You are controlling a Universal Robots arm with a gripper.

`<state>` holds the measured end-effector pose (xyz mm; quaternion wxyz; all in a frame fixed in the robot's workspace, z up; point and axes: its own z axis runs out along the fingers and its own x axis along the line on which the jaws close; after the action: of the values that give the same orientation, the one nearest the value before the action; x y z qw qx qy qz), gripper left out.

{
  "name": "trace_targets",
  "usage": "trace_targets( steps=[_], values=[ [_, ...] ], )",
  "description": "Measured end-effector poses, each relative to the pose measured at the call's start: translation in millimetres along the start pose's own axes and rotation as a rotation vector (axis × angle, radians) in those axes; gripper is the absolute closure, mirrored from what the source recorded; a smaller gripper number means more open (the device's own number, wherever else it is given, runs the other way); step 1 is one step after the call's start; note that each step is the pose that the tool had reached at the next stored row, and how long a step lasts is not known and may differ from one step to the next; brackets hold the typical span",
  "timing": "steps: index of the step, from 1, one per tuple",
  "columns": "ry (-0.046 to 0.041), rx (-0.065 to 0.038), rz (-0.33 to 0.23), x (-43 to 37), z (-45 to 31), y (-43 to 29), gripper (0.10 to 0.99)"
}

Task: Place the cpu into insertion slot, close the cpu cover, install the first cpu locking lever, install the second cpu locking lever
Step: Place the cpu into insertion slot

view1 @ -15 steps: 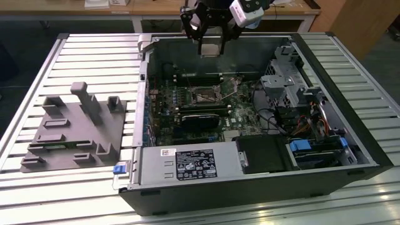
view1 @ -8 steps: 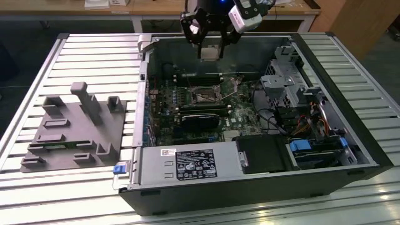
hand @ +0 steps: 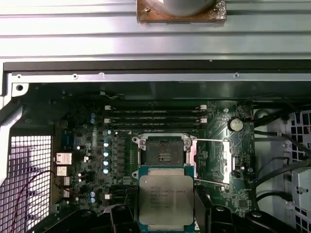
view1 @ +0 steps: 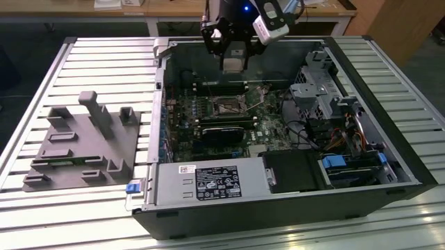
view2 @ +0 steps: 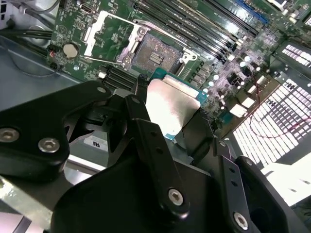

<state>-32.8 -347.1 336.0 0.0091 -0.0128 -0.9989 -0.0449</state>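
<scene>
My gripper (hand: 166,219) is shut on the cpu (hand: 166,198), a flat square chip with a silver top and a green rim, gripped at two opposite edges. In the second wrist view the cpu (view2: 171,108) sits between the black fingers (view2: 146,141). It hangs above the motherboard, just short of the insertion slot (hand: 164,153), whose dark centre lies bare. The cpu cover (hand: 193,160) is swung open beside the slot, with a thin locking lever (hand: 211,141) raised along it. In the exterior view the gripper (view1: 233,63) hovers over the open computer case, above the slot (view1: 228,107).
Long black memory slots (hand: 155,116) run along the slot's far side. A black graphics card (view1: 222,133), a power supply (view1: 208,185) and a drive cage (view1: 320,94) sit in the case. A grey fixture (view1: 80,143) lies on the slatted table at the exterior view's left.
</scene>
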Motion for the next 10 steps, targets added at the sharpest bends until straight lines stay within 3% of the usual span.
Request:
trace_targets(
  steps=[10],
  values=[
    [0.0000,0.000,0.000,-0.3,18.0,-1.6,0.545]
  ],
)
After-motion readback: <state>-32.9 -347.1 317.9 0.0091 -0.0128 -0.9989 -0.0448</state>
